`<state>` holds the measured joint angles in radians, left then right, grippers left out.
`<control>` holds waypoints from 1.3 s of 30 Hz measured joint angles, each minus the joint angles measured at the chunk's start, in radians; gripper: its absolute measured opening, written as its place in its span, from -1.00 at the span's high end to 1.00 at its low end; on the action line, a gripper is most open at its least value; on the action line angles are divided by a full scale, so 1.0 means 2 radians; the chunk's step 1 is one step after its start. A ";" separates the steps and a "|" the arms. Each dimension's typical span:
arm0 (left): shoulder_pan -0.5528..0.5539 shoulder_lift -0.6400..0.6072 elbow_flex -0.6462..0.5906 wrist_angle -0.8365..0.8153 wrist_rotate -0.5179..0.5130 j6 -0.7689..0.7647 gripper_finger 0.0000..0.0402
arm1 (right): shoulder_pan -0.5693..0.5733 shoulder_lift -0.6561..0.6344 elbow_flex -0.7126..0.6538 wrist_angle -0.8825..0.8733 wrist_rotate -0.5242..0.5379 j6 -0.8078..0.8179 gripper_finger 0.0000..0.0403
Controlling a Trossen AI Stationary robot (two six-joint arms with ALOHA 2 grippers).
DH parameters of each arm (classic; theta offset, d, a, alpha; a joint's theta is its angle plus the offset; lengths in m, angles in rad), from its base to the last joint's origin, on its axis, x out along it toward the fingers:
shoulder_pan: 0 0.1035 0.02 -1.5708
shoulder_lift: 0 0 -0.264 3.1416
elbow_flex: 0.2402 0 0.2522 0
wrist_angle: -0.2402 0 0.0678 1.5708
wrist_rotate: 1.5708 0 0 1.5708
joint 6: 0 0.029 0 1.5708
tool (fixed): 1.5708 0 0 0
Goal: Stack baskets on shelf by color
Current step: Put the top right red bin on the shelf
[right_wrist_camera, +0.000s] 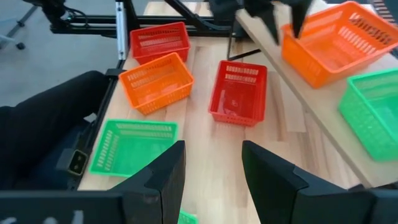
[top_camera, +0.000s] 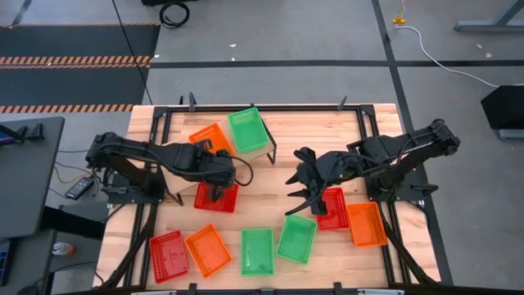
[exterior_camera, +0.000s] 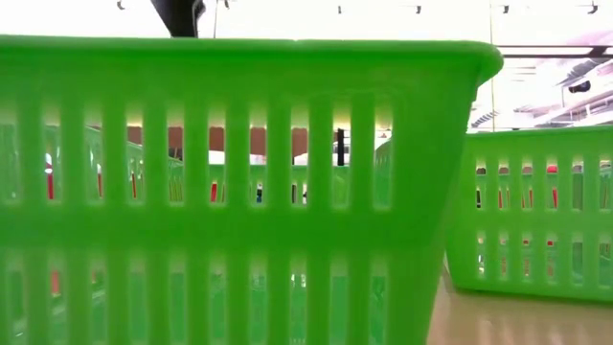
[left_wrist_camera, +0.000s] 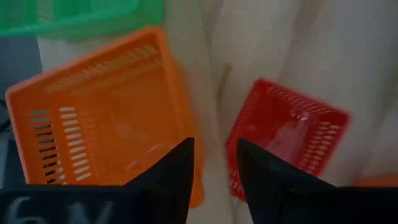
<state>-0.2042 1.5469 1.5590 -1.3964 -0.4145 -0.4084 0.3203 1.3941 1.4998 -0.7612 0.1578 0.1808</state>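
On the slatted wooden bench stands the shelf, a long pale wooden plank on thin black legs. Two shallow plastic mesh baskets sit on it side by side: an orange one and a green one.

The left tool hangs above a red mesh basket that lies on the bench just beside the shelf's near end. Its two dark fingers stand parted with a clear gap between them, and nothing is held; in the left wrist view the orange basket shows under one finger and the red one under the other.

The right tool hovers over the bench middle, its fingers spread and empty.

Along the near edge lie a red basket, an orange basket and two green baskets. Toward the right arm another red basket touches an orange one.
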 joint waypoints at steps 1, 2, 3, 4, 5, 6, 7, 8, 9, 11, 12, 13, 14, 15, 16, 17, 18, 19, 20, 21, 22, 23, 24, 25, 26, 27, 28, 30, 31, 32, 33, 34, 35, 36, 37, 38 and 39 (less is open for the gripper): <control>-0.003 0.000 0.009 0.000 0.000 -0.004 0.35 | -0.002 0.000 0.000 0.000 0.003 0.000 0.18; -0.005 0.000 0.020 0.000 -0.001 -0.015 0.35 | -0.003 0.000 0.000 0.000 0.005 -0.001 0.18; -0.007 0.000 0.030 0.001 -0.004 -0.032 0.35 | -0.004 0.000 0.000 0.000 0.006 -0.001 0.18; -0.009 0.000 0.039 0.006 -0.007 -0.054 0.35 | -0.005 0.000 0.000 0.000 0.008 -0.001 0.18; -0.010 0.000 0.047 0.016 -0.008 -0.078 0.35 | -0.005 0.000 0.000 0.000 0.012 0.000 0.18; -0.013 -0.001 0.050 0.028 -0.006 -0.099 0.35 | -0.005 0.000 0.000 0.000 0.014 0.000 0.18; -0.017 -0.001 0.050 0.041 -0.001 -0.115 0.35 | -0.005 0.000 0.000 0.000 0.014 0.000 0.18; -0.022 -0.001 0.050 0.049 0.006 -0.127 0.35 | -0.005 0.000 0.000 0.000 0.014 0.000 0.18; -0.028 0.000 0.050 0.053 0.012 -0.139 0.35 | -0.005 0.000 0.000 -0.002 0.014 0.000 0.18; -0.038 0.008 0.050 0.055 0.019 -0.167 0.35 | -0.005 0.000 0.000 -0.003 0.014 0.000 0.18; -0.044 0.012 0.050 0.052 0.021 -0.184 0.35 | -0.005 0.000 0.000 -0.003 0.014 0.000 0.18; -0.049 0.018 0.049 0.048 0.021 -0.201 0.35 | -0.005 0.000 0.000 -0.004 0.014 0.000 0.18; -0.053 0.025 0.049 0.045 0.021 -0.219 0.36 | -0.005 0.000 0.000 -0.003 0.014 0.000 0.18; -0.057 0.030 0.049 0.044 0.021 -0.236 0.36 | -0.005 0.000 0.000 -0.002 0.016 0.000 0.18; -0.061 0.037 0.049 0.044 0.022 -0.252 0.37 | -0.005 0.000 0.000 0.000 0.018 0.000 0.18; -0.065 0.044 0.049 0.043 0.024 -0.269 0.38 | -0.005 0.000 0.000 0.003 0.021 -0.002 0.18; -0.070 0.052 0.049 0.042 0.027 -0.284 0.39 | -0.005 0.000 0.000 0.009 0.025 -0.005 0.18; -0.074 0.061 0.049 0.042 0.030 -0.299 0.39 | -0.005 0.000 0.000 0.015 0.029 -0.011 0.18; -0.079 0.069 0.049 0.043 0.034 -0.313 0.39 | -0.005 0.000 0.000 0.018 0.030 -0.016 0.18; -0.083 0.076 0.049 0.042 0.037 -0.325 0.39 | -0.005 0.000 0.000 0.021 0.031 -0.024 0.18; -0.087 0.083 0.049 0.042 0.038 -0.338 0.39 | -0.005 0.000 0.000 0.025 0.031 -0.031 0.18; -0.091 0.089 0.049 0.042 0.038 -0.350 0.39 | -0.005 0.000 0.000 0.027 0.031 -0.039 0.18; -0.093 0.096 0.049 0.042 0.038 -0.361 0.39 | -0.004 0.000 0.000 0.029 0.031 -0.046 0.18; -0.095 0.102 0.049 0.042 0.037 -0.373 0.40 | -0.004 0.000 0.000 0.031 0.031 -0.053 0.18; -0.096 0.109 0.049 0.043 0.035 -0.385 0.40 | -0.003 0.000 0.000 0.031 0.031 -0.059 0.18; -0.096 0.114 0.049 0.044 0.033 -0.397 0.40 | -0.003 0.000 0.000 0.031 0.031 -0.067 0.18; -0.096 0.120 0.049 0.044 0.030 -0.407 0.39 | -0.003 0.000 0.000 0.033 0.031 -0.075 0.18; -0.091 0.130 0.049 0.051 0.028 -0.420 0.39 | -0.003 0.000 0.000 0.033 0.031 -0.091 0.18; -0.088 0.136 0.049 0.054 0.028 -0.426 0.39 | -0.003 0.000 0.000 0.032 0.031 -0.099 0.18; -0.085 0.142 0.049 0.057 0.028 -0.434 0.39 | -0.003 0.000 0.000 0.032 0.031 -0.106 0.18; -0.081 0.147 0.049 0.063 0.027 -0.436 0.39 | -0.003 0.000 -0.001 0.033 0.031 -0.113 0.18; -0.078 0.152 0.049 0.071 0.027 -0.439 0.39 | -0.003 0.000 -0.005 0.036 0.030 -0.121 0.18; -0.074 0.157 0.049 0.080 0.026 -0.439 0.39 | -0.003 0.000 -0.008 0.037 0.029 -0.131 0.18; -0.070 0.161 0.049 0.088 0.026 -0.439 0.39 | -0.003 0.000 -0.011 0.038 0.029 -0.143 0.18; -0.066 0.166 0.049 0.094 0.026 -0.440 0.39 | -0.003 0.000 -0.014 0.040 0.028 -0.152 0.18; -0.062 0.170 0.049 0.102 0.027 -0.440 0.39 | -0.003 0.000 -0.016 0.040 0.028 -0.158 0.18; -0.059 0.175 0.049 0.106 0.032 -0.441 0.39 | -0.003 0.000 -0.020 0.041 0.027 -0.162 0.18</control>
<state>-0.3220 1.8961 1.6573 -1.1843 -0.3505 -1.2895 0.3133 1.3938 1.4603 -0.6802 0.2108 -0.1431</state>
